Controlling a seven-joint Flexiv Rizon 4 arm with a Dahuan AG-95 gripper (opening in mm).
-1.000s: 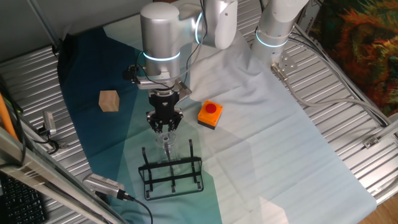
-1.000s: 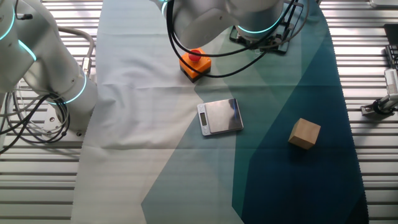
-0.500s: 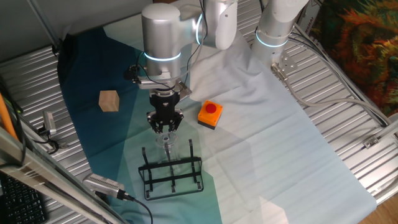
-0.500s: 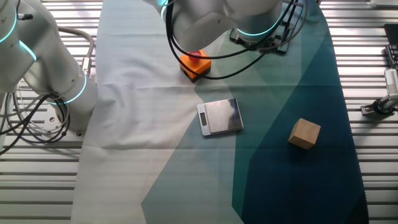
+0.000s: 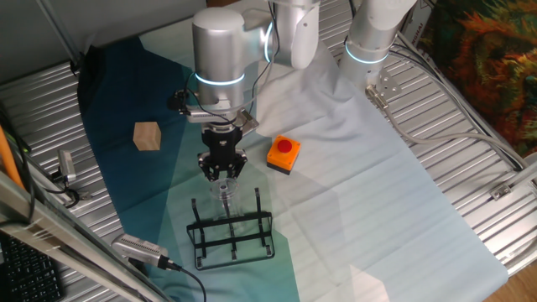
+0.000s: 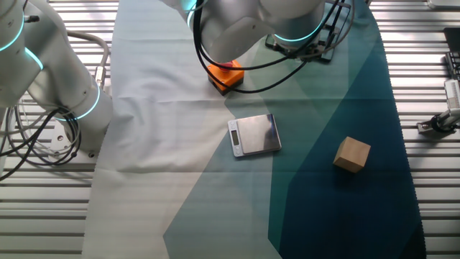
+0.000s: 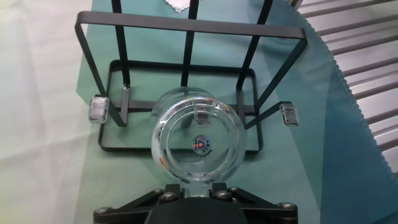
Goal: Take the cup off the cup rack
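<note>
My pincer [image 5: 223, 175] pinching cup [image 7: 198, 140] by stem, cup hanging below fingers, above cup rack [image 7: 186, 87]. Orange button box [image 5: 284, 154] beside me, wooden cube [image 5: 147, 136] farther off.

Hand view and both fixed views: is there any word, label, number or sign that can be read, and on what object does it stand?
No text can be read in any view.
Small round red and blue mark seen through the clear glass cup, hand view: too small and blurred to read.
Display window of the flat grey metal plate, the other fixed view: too small to read.
Orange box with a red button: no lettering visible.
</note>
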